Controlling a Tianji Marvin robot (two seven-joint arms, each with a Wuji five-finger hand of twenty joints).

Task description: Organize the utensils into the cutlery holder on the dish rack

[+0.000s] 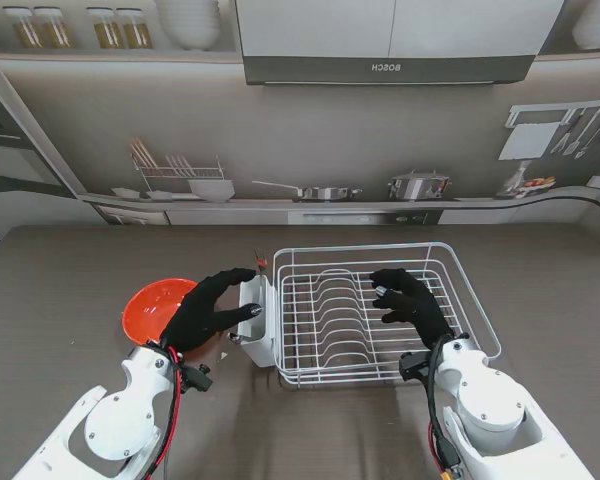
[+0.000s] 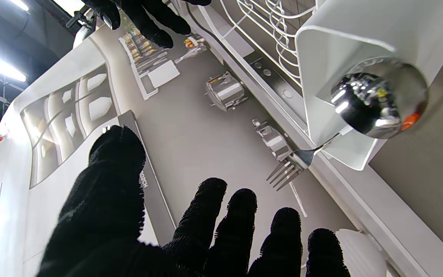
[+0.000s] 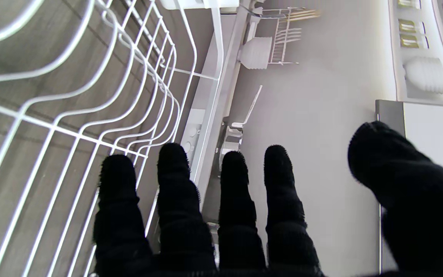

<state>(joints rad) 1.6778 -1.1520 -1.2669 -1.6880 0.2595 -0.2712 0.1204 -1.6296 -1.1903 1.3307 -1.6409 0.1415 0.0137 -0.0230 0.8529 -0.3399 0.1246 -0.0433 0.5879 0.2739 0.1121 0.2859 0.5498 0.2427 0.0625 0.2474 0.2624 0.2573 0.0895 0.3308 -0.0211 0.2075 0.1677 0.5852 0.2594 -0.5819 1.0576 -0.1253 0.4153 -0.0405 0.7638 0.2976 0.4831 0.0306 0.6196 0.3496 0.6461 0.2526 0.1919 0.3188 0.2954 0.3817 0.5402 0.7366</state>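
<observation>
White plastic cutlery holder [image 1: 260,322] sits just right of our left hand [image 1: 210,310].
Its fork [image 2: 294,163] and spoon [image 2: 379,102] stand upright; our left hand hovers empty, fingers spread, and our right hand [image 1: 410,300] is spread over the rack [image 1: 380,315].

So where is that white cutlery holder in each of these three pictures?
Stand view: cutlery holder on the rack's left side, by the left hand.
Left wrist view: it fills a corner, spoon and fork poking out.
Right wrist view: only an edge.
Shared landmark: the wire dish rack.
</observation>
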